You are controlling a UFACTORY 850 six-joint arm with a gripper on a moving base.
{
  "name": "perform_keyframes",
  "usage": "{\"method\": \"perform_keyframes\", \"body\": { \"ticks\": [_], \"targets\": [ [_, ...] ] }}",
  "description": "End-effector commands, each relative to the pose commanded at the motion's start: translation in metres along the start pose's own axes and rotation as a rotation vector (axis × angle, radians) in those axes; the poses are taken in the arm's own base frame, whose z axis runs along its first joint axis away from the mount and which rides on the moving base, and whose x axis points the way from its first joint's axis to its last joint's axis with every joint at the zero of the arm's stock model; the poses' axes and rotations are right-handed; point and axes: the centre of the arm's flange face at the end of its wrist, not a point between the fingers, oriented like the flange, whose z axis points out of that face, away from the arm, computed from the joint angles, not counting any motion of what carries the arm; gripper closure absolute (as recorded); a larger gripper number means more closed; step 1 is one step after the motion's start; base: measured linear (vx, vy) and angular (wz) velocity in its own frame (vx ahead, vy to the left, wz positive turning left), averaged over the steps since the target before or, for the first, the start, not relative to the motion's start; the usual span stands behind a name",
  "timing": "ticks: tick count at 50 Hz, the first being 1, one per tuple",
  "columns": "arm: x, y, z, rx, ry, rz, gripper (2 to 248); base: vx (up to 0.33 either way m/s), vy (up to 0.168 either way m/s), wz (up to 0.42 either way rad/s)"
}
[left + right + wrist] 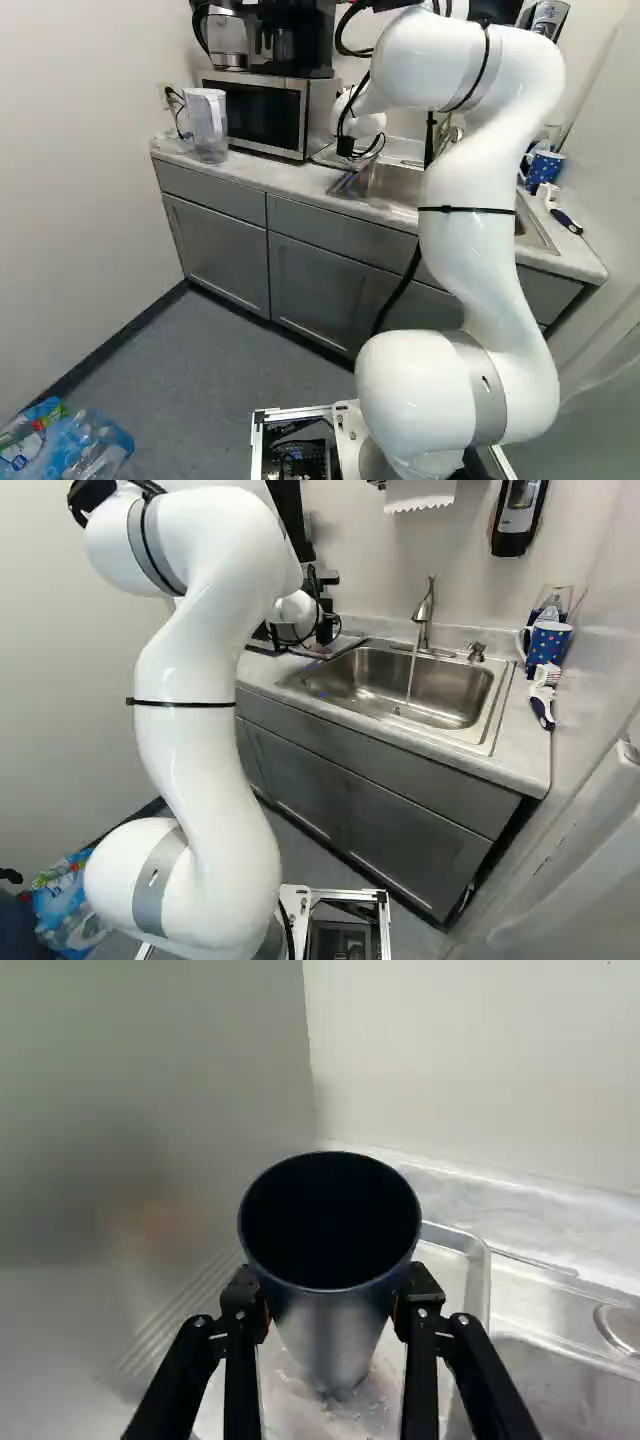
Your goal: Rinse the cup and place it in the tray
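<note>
Cup (335, 1335) of dull metal, tapered, gripped by the claw (326, 628) over a round-cornered metal tray (484, 1280).

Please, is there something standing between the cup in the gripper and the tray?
Nothing visible does. In the wrist view the gripper is shut on the cup, and the tray shows just beyond the cup's base. What the cup itself hides, I cannot tell.

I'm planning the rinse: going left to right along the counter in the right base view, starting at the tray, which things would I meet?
Metal tray → running faucet → small metal fixture → dotted blue mug.
</note>
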Motion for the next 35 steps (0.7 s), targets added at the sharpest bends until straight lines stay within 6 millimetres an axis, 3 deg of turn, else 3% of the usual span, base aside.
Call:
{"method": "perform_keyframes", "body": {
  "ticks": [19, 20, 24, 25, 29, 30, 35],
  "targets": [
    [-0.0076, 0.0003, 0.0036, -0.001, -0.013, 0.0, 123, 0.0, 0.0, 0.0],
    [-0.0076, 0.0003, 0.0036, -0.001, -0.013, 0.0, 97, 0.0, 0.0, 0.0],
    [-0.0076, 0.0003, 0.0036, -0.001, -0.013, 0.0, 97, 0.0, 0.0, 0.0],
    [-0.0076, 0.0003, 0.0036, -0.001, -0.013, 0.0, 63, 0.0, 0.0, 0.0],
    [-0.0076, 0.0003, 0.0036, -0.001, -0.013, 0.0, 63, 0.0, 0.0, 0.0],
    [-0.0076, 0.0003, 0.0036, -0.001, -0.013, 0.0, 29, 0.0, 0.0, 0.0],
    [-0.0076, 0.0003, 0.0036, -0.001, -0.013, 0.0, 29, 0.0, 0.0, 0.0]
  ]
}}
